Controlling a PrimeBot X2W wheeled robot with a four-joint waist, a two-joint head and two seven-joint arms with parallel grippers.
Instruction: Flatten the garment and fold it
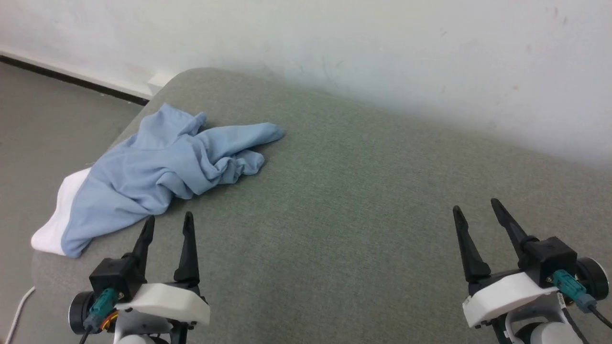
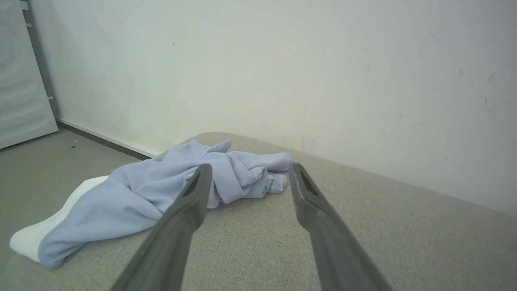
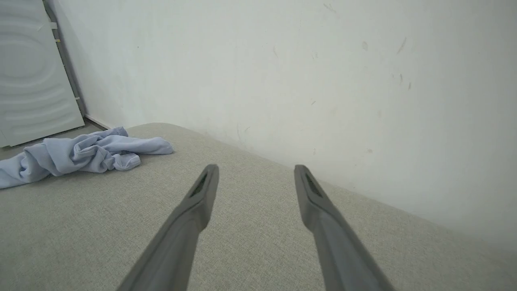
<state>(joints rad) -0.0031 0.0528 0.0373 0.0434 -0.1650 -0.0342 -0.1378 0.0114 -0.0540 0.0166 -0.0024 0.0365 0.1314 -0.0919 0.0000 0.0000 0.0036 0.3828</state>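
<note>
Dark-fingered, the left gripper [image 1: 169, 216] hovers low over the grey-green upholstered surface [image 1: 344, 220], jaws apart, tips pointing forward and just short of the garment [image 1: 143, 167]. The right gripper [image 1: 475, 204] is posed likewise, spread wide, well apart from it. The light blue shirt lies crumpled at the surface's left end, its white part at the near-left edge.

The left gripper [image 2: 248, 173] (fingers spread) hangs before the crumpled garment [image 2: 137, 194].
</note>
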